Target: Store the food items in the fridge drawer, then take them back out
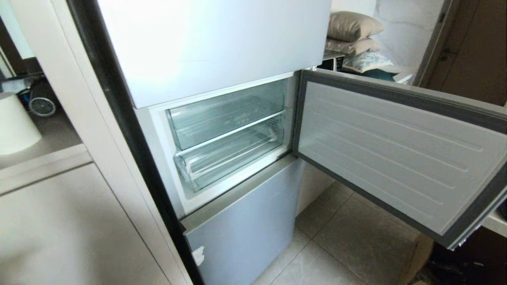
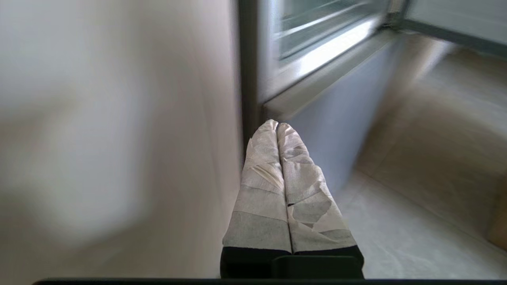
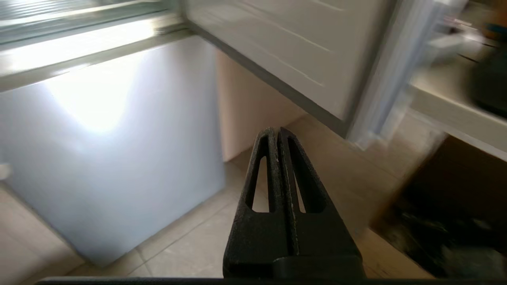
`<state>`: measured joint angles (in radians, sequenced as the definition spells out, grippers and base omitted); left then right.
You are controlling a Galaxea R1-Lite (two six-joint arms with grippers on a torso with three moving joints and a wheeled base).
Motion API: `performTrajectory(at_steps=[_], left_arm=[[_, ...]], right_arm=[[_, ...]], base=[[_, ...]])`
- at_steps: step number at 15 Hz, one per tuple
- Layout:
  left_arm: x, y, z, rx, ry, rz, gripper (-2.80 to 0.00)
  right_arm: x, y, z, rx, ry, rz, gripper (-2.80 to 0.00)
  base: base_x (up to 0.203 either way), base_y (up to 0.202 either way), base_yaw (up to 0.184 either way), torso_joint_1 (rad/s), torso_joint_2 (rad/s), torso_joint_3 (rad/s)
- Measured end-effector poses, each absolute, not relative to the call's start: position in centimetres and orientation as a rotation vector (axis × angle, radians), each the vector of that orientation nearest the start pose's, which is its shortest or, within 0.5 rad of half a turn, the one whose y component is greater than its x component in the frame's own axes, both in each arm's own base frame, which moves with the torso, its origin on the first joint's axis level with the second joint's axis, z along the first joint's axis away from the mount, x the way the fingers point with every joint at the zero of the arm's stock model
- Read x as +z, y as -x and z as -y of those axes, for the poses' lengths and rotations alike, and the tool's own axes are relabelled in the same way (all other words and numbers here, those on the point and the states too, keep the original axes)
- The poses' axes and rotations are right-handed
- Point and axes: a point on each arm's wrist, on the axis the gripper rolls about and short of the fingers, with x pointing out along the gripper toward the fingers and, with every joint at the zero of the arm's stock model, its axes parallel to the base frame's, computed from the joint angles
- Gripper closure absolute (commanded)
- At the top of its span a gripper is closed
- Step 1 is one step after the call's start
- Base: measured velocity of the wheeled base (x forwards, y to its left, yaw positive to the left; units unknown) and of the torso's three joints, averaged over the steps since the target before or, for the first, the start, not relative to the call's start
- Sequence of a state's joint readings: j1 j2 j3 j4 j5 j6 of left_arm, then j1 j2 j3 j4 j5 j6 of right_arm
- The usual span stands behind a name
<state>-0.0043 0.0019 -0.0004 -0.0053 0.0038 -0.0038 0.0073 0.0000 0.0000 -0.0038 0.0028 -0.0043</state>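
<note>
The fridge drawer (image 1: 233, 156) sits pushed in behind the open fridge door (image 1: 396, 154) — clear plastic, nothing visible inside. Left claw (image 2: 277, 126) is clenched, taped fingers pressed together, low beside the fridge's lower panel (image 1: 249, 221). Right claw (image 3: 277, 132) is clenched too — over the floor tiles (image 3: 190, 253).

fridge drawer (image 1: 233, 156) | clear plastic | pushed in | lower of two

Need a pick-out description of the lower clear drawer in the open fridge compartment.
Start at the fridge and its middle compartment, whose door hangs open to the right. Two clear plastic drawers sit stacked inside. The lower drawer is the one nearer the blue-grey bottom panel, below the upper drawer, with a thick rounded front lip.
</note>
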Motion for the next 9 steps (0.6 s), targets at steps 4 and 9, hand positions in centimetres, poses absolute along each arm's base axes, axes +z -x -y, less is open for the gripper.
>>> performTrajectory(at_steps=[4, 9], left_arm=[[7.61, 2.27, -0.02, -0.001, 0.004, 0.004, 0.00], [7.60, 2.27, -0.02, 0.000, 0.004, 0.004, 0.00]], right_arm=[[7.59, 2.28, 0.01, 0.010, 0.004, 0.004, 0.00], [7.59, 2.28, 0.01, 0.010, 0.004, 0.004, 0.00]], base=[[0.001, -0.010, 0.176, 0.003, 0.00, 0.002], [0.000, -0.009, 0.176, 0.002, 0.00, 0.000]])
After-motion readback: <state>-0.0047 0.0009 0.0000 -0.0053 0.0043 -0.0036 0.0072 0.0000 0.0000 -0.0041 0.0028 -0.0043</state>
